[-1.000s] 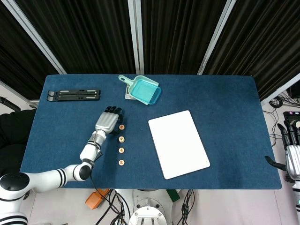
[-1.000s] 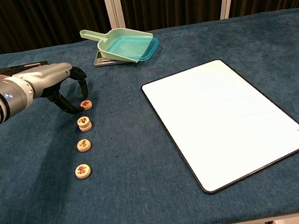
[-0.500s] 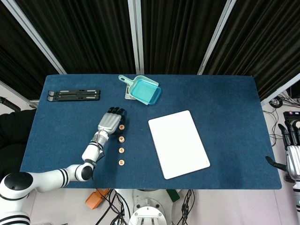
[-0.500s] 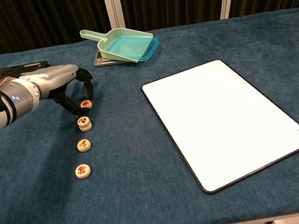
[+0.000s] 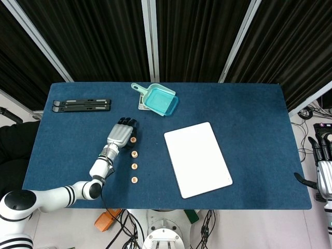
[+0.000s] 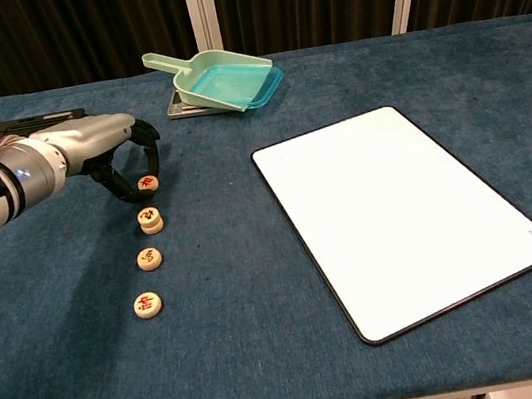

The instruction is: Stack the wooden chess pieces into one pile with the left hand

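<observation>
Your left hand point(image 6: 115, 154) reaches over the blue counter point(image 6: 260, 291), its dark fingers point(image 6: 148, 153) curled down around the farthest wooden chess piece point(image 6: 147, 184). That piece sits tilted between the fingertips, its red-marked face angled toward the chest camera, so it appears pinched and just lifted. In the head view most of it shows beside the hand.

Three more pieces lie flat on the counter, marks facing up, in a straight line running from the hand back toward the robot: the second piece point(image 6: 150, 219) just below the held one, which looks like a two-piece pile though the pictures do not settle it; the third piece point(image 6: 149, 258); and the nearest piece point(image 6: 146, 304). The line's long axis points away from the robot, leaning slightly right.

Right of the line, well apart, lies a white board point(image 6: 404, 208). Beyond the hand sits a teal scoop point(image 6: 227, 78), and a black stand point(image 5: 82, 106) lies to the hand's far left.

Your right hand point(image 5: 323, 163) hangs off the counter's right edge, fingers apart and holding nothing.
</observation>
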You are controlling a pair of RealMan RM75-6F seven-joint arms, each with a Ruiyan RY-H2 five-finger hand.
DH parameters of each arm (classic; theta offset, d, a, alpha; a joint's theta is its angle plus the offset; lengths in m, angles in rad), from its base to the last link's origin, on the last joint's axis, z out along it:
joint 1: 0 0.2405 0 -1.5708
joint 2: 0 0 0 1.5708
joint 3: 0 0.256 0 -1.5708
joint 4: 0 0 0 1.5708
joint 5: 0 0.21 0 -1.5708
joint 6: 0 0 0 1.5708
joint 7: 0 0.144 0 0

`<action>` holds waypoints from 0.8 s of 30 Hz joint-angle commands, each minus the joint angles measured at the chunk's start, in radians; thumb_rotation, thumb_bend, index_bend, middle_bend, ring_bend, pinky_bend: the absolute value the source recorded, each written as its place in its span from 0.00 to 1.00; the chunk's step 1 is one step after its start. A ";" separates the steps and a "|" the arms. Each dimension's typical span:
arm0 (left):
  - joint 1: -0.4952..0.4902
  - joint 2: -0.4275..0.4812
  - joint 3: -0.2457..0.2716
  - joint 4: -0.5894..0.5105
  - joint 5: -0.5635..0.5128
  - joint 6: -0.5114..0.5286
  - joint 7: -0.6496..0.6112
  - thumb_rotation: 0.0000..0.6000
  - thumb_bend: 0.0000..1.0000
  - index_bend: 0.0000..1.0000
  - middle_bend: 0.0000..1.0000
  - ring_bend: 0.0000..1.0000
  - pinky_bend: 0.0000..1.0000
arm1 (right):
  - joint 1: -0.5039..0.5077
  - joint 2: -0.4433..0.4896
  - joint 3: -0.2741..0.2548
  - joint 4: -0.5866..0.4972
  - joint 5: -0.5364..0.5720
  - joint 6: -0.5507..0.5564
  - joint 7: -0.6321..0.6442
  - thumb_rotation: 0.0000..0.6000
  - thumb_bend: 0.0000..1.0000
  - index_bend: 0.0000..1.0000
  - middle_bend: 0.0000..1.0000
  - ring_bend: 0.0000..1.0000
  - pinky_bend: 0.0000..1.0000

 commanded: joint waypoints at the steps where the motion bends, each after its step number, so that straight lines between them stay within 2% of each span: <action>1: 0.006 0.020 0.001 -0.023 0.019 0.016 -0.005 1.00 0.42 0.53 0.09 0.00 0.00 | 0.000 0.000 0.000 -0.001 -0.001 0.002 0.000 1.00 0.19 0.00 0.04 0.00 0.04; 7: 0.032 0.095 0.008 -0.152 0.092 0.089 -0.010 1.00 0.41 0.53 0.09 0.00 0.00 | 0.000 -0.002 -0.002 0.003 -0.009 0.003 0.005 1.00 0.19 0.00 0.04 0.00 0.04; 14: 0.061 0.171 0.058 -0.329 0.145 0.124 0.025 1.00 0.40 0.54 0.09 0.00 0.00 | -0.001 -0.007 -0.005 0.014 -0.010 0.001 0.016 1.00 0.19 0.00 0.04 0.00 0.04; 18: 0.062 0.171 0.074 -0.368 0.130 0.117 0.044 1.00 0.38 0.54 0.09 0.00 0.00 | -0.001 -0.008 -0.006 0.014 -0.016 0.005 0.015 1.00 0.19 0.00 0.04 0.00 0.04; 24: 0.057 0.148 0.084 -0.363 0.110 0.116 0.063 1.00 0.37 0.53 0.09 0.00 0.00 | -0.006 -0.007 -0.008 0.012 -0.018 0.011 0.016 1.00 0.19 0.00 0.04 0.00 0.04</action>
